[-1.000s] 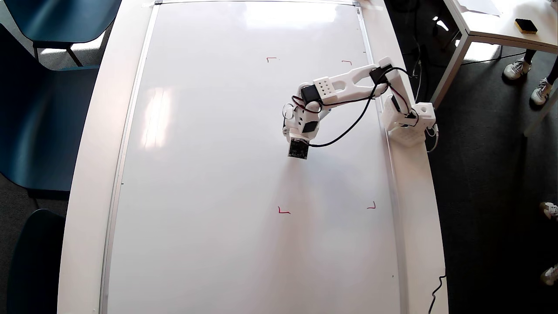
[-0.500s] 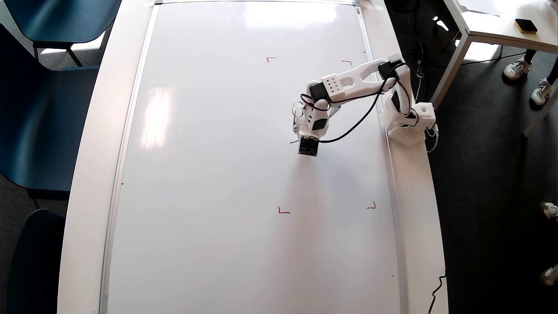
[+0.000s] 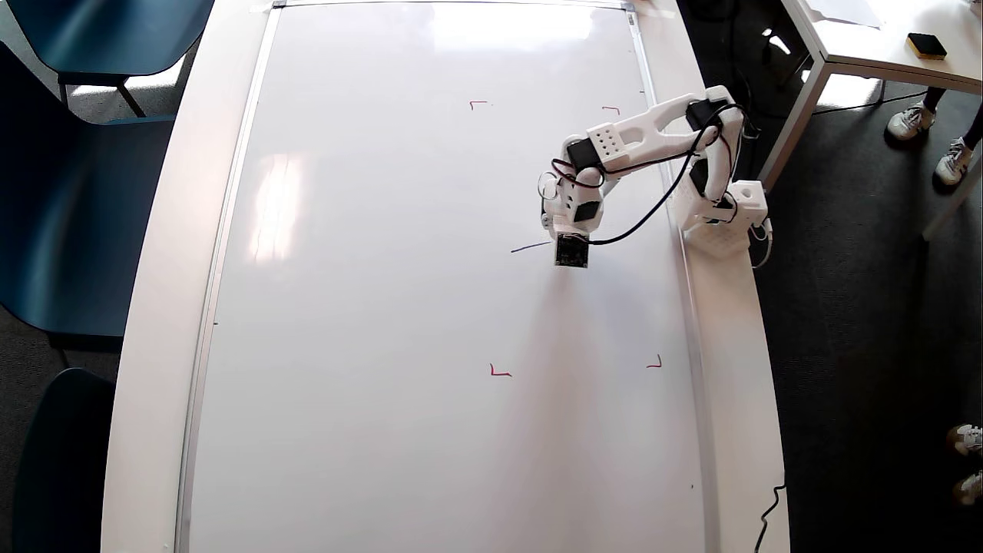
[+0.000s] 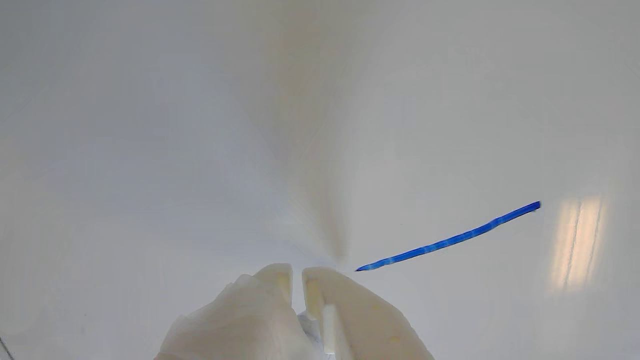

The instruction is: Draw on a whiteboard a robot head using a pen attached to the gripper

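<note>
The whiteboard [image 3: 384, 307] lies flat and fills most of the overhead view; in the wrist view the whiteboard [image 4: 150, 150] is the whole background. The only drawing of the robot head is one short dark-blue stroke [image 3: 531, 247], seen close up as a slanted stroke [image 4: 450, 240]. My gripper [image 3: 557, 242] points down at the stroke's right end. In the wrist view the gripper [image 4: 297, 272] shows white jaws with a thin slit between them, and the stroke ends at their tip. The pen is hidden under the jaws.
Red corner marks [image 3: 478, 103] [image 3: 611, 109] [image 3: 499, 372] [image 3: 654, 364] frame the drawing area. The arm base [image 3: 718, 219] stands on the board's right edge. Blue chairs [image 3: 77, 192] stand at the left, another table [image 3: 883, 46] at the top right, and feet [image 3: 910, 121] beyond it.
The gripper has slid to the right across the board, and the blue stroke has appeared and grown longer behind it.
</note>
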Available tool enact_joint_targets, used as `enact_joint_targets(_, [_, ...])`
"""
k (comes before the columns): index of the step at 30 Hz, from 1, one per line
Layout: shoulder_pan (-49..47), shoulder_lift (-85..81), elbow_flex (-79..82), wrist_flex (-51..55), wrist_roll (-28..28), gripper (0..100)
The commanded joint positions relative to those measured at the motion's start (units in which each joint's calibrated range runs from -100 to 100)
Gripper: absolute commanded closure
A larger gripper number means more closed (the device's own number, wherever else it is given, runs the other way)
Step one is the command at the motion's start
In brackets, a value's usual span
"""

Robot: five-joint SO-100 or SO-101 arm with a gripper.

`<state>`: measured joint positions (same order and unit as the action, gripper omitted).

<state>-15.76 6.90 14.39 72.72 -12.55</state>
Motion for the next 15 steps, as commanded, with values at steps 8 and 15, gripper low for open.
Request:
enact_joint_targets(8, [1.7, -11.1, 11.2, -2.6, 4.0, 99])
enact_joint_targets(15, [2.5, -11.7, 16.2, -3.6, 6.6, 99])
